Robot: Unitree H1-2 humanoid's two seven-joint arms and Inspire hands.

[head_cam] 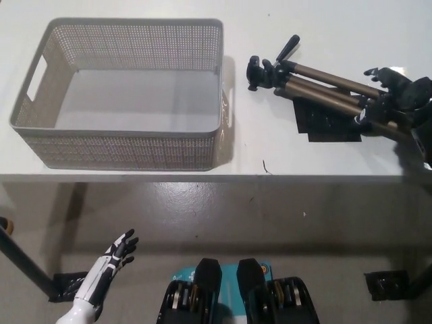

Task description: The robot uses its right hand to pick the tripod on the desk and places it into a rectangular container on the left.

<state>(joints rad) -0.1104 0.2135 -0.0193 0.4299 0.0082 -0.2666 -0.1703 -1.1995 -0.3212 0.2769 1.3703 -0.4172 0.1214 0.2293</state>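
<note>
I see one tripod (317,84) lying on the desk (135,13) just right of the single mesh container (128,152), its long axis running left-right with the head pointing at the container and the legs trailing away and slightly nearer me. My right hand (395,94) sits over the leg end, fingers spread above the legs, not gripping them. My left hand (108,266) hangs below the desk edge, under the container, fingers apart.

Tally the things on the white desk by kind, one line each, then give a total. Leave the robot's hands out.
Tripod, lying on its side: 1
Perforated grey container, nothing in it: 1
Black tape patch under the tripod legs: 1
Total: 3
</note>
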